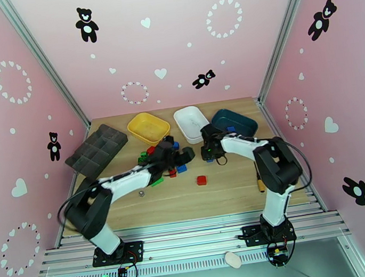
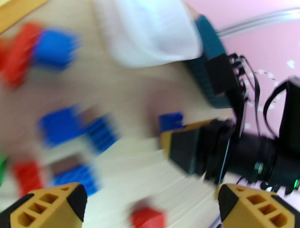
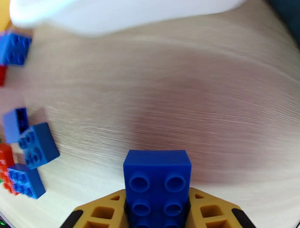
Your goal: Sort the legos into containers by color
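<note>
My right gripper (image 3: pixel 157 204) is shut on a blue lego (image 3: pixel 157 182), held just above the wooden table in front of the white container (image 1: pixel 192 123). From above, the right gripper (image 1: pixel 208 154) points down between the white container and the dark teal container (image 1: pixel 234 122), which holds one blue lego (image 1: pixel 230 129). The yellow container (image 1: pixel 149 127) stands left of them. My left gripper (image 1: pixel 180 157) hovers open over a pile of red, green and blue legos (image 1: pixel 159 163). The left wrist view is blurred; the left gripper (image 2: pixel 150 210) stands wide open above blue legos (image 2: pixel 60 125).
A dark grey organizer tray (image 1: pixel 96 150) lies at the back left. One red lego (image 1: pixel 201 180) sits alone mid-table, and a small metal ball (image 1: pixel 141 193) rests near the left arm. More blue legos (image 3: pixel 37 144) lie left of the right gripper.
</note>
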Motion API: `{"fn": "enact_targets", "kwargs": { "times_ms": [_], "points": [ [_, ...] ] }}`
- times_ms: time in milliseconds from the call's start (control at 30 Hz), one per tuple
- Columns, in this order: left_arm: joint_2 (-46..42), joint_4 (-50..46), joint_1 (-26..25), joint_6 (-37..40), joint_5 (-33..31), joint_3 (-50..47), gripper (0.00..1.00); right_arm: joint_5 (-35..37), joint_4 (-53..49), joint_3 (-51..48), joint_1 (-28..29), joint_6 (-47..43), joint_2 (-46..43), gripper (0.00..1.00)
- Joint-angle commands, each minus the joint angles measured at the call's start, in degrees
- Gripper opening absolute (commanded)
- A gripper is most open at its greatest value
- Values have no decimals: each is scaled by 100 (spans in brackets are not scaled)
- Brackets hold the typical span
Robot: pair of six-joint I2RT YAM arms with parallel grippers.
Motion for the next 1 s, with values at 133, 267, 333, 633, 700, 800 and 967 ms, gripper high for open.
{"fn": "enact_targets", "kwargs": {
  "times_ms": [133, 267, 333, 633, 700, 800, 967],
  "points": [
    [1623, 102, -86, -299, 1058, 2399, 98, -792, 192, -111, -1082, 303, -757, 30],
    [2508, -35, -156, -504, 1321, 3648, 98, -930, 255, 61, -1822, 522, -784, 29],
    [2875, -161, -201, -572, 1466, 4246, 98, -873, 261, 210, -2090, 598, -728, 29],
    [3364, -750, -368, -396, 1504, 5353, 98, -426, 13, 1238, -2643, 627, -4, 33],
    [3200, -838, -367, -268, 1388, 5179, 98, -331, -70, 1411, -2681, 583, 137, 37],
    [2874, -925, -367, -57, 1180, 4819, 98, -214, -201, 1628, -2688, 512, 275, 49],
    [2318, -963, -362, 194, 826, 4208, 98, -221, -235, 1685, -2681, 457, 269, 62]
  ]
}}
